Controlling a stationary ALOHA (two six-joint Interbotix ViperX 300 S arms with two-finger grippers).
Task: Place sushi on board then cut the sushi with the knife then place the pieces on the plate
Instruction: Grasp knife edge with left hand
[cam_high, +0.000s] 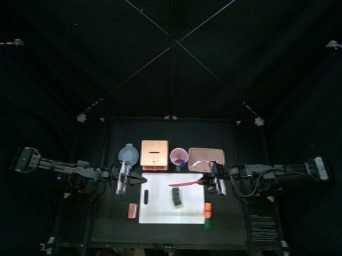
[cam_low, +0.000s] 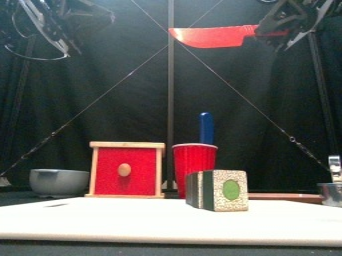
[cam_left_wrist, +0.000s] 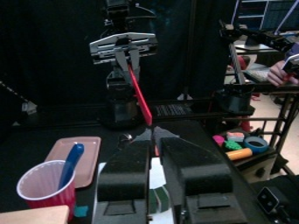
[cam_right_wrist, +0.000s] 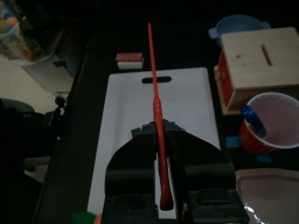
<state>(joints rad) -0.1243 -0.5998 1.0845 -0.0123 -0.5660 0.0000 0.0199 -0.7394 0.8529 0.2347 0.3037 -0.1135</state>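
In the top view, the left gripper (cam_high: 123, 179) hangs at the white board's (cam_high: 158, 205) left edge, its jaws close together and empty. The sushi roll (cam_high: 175, 198) lies mid-board, in the lower middle of the frame. At the board's right edge, the right gripper (cam_high: 221, 182) clamps the red knife (cam_high: 189, 183).

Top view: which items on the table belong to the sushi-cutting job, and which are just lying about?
Job: sushi roll, white board, red knife in the right gripper, pink tray.
Lying about: wooden box, blue-grey bowl, red cup, blue knife, small toy foods.
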